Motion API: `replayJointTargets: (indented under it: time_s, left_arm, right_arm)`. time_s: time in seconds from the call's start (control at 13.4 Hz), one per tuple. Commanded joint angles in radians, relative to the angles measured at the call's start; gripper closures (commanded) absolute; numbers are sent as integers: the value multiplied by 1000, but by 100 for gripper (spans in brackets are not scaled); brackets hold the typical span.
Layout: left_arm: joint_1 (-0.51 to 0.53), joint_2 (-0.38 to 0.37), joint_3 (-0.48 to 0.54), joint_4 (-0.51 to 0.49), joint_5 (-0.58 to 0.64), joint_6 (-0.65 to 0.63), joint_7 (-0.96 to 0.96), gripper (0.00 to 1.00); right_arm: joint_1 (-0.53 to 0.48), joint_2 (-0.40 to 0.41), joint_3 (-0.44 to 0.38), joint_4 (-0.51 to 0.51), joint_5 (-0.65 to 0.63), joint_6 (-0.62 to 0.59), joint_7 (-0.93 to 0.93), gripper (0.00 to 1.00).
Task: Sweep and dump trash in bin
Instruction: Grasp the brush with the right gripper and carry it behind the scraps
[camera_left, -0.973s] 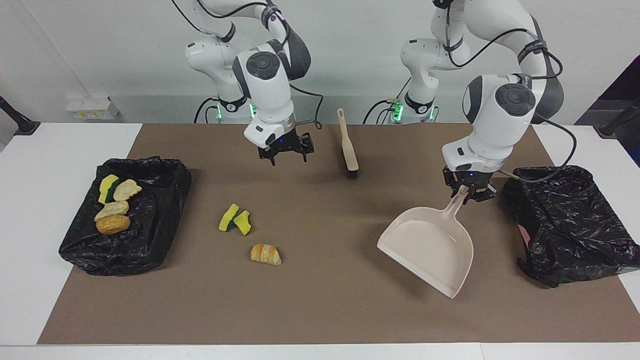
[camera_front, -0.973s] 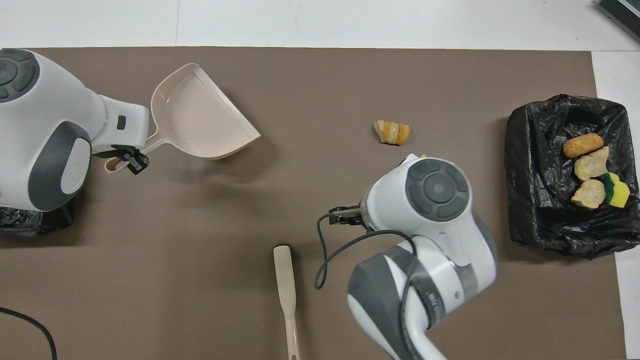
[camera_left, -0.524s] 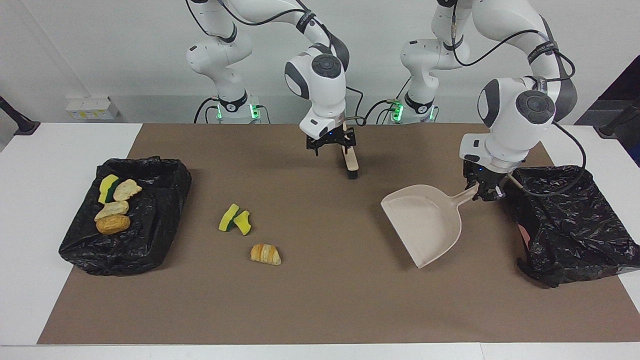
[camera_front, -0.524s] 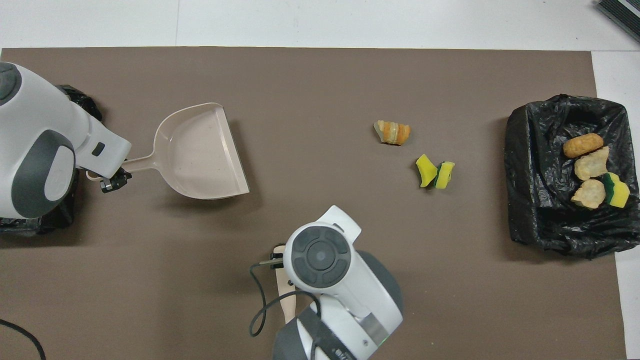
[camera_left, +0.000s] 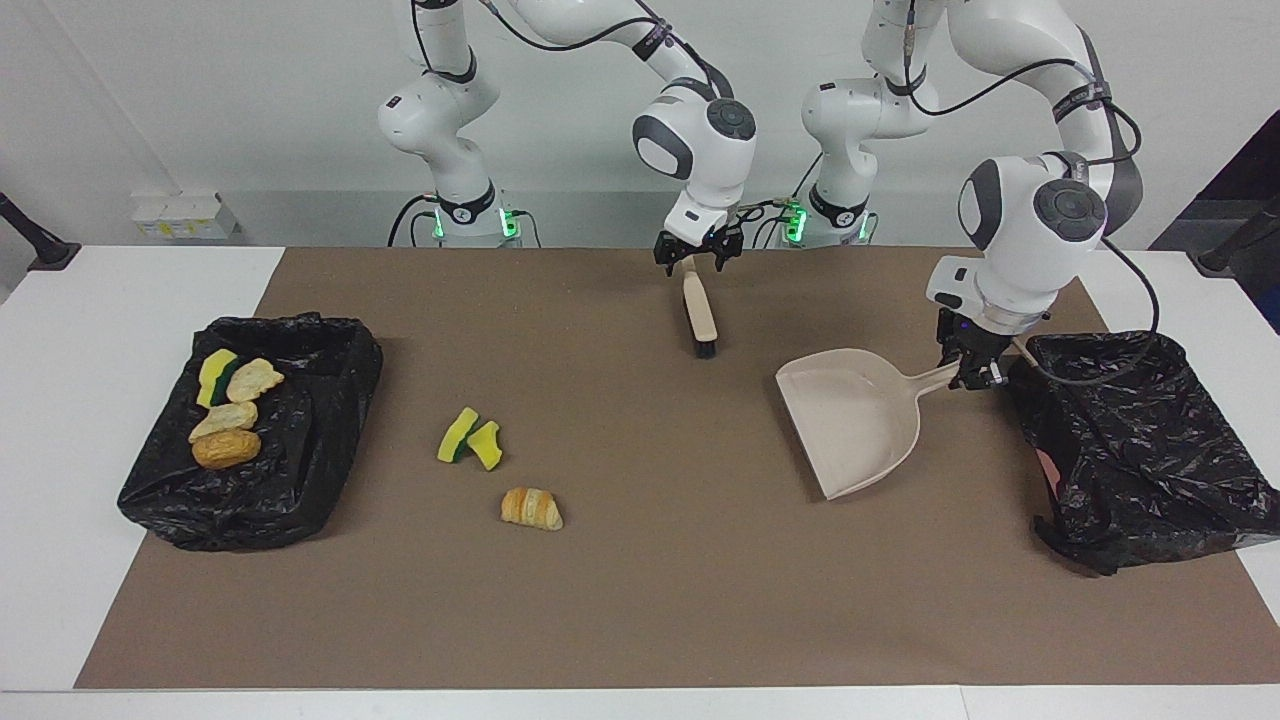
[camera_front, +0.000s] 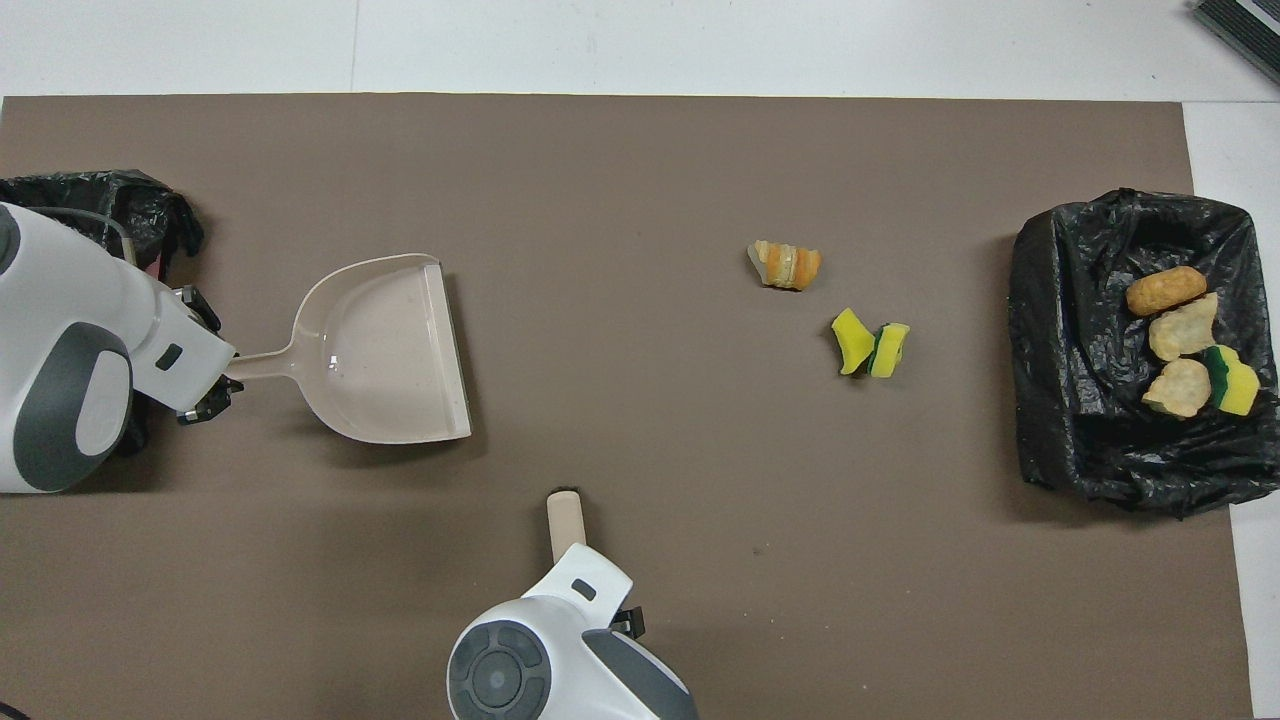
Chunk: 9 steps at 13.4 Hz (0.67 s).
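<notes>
The left end effector (camera_left: 972, 372) hangs low, wrist tilted, fingers closed on a handle. The right arm reaches toward the middle, its end effector (camera_left: 692, 255) pointing down just above the desk, fingers spread.

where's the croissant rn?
The croissant lies on the brown mat, beside the sponge wedges and farther from the robots than them, toward the right arm's end.

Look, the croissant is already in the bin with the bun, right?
No. The facing view shows the croissant lying on the mat, beside the sponge wedges. The bun is in the bin.
</notes>
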Motion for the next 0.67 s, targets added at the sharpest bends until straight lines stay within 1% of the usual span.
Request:
replayJointTargets:
  time_s: [0.0,0.15,0.22,0.3,0.45,0.6]
  left_arm:
    - [10,-50,-9,-57,14,36,6,100]
    - [10,-49,-9,-57,14,36,-3,100]
    - [10,-50,-9,-57,14,35,-3,100]
    - [10,-50,-9,-57,14,36,-5,100]
    - [11,-49,-9,-57,14,38,-20,100]
    - [11,-49,-9,-57,14,36,-20,100]
  right_arm:
    - [5,-61,-2,-74,6,23,13,0]
    - [11,-65,4,-73,53,12,18,0]
    - [16,-67,5,-73,78,11,18,9]
    - [18,-67,4,-74,97,11,19,15]
    - [18,-71,5,-82,132,9,22,23]
    - [19,-82,5,-100,132,8,10,26]
